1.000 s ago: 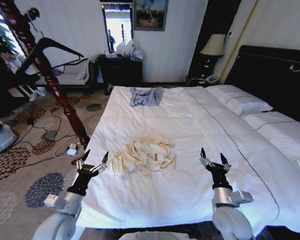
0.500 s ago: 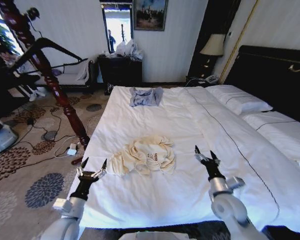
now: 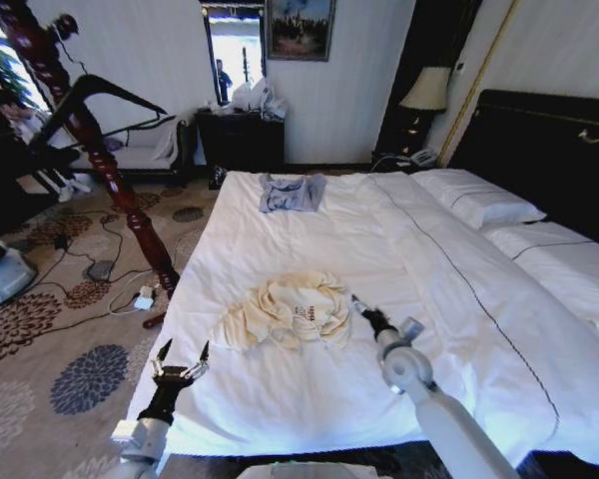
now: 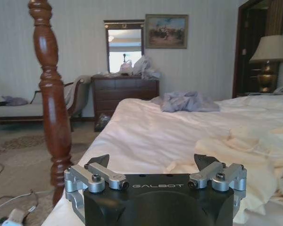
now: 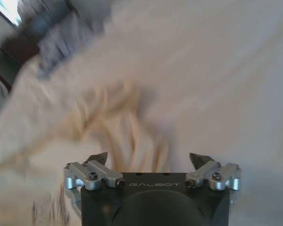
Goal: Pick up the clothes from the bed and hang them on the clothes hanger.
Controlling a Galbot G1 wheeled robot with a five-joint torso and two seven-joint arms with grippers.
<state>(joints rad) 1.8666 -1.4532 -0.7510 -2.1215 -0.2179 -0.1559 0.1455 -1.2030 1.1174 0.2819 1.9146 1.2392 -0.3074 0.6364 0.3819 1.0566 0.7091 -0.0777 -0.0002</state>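
Note:
The cream clothes (image 3: 290,311) lie crumpled on the near part of the white bed (image 3: 409,249). My right gripper (image 3: 362,307) is open, just off the heap's right edge and low over the sheet; its wrist view has the clothes (image 5: 118,122) beyond the open gripper (image 5: 148,158). Down at the bed's near left corner, my left gripper (image 3: 185,349) is open and holds nothing; its wrist view has the gripper (image 4: 152,162) with the clothes (image 4: 254,155) off to one side. The black clothes hanger (image 3: 110,88) hangs on the stand at the far left.
A reddish-brown pole stand (image 3: 100,160) rises beside the bed's left edge, with cables (image 3: 130,294) on the carpet at its foot. A crumpled grey-blue garment (image 3: 291,192) lies at the bed's far end. Pillows (image 3: 474,200) and a black headboard (image 3: 549,150) are to the right. A dark dresser (image 3: 242,140) stands behind.
My right arm has swung left and forward, from well right of the clothes to their right edge. My left gripper has sunk lower and nearer, still open.

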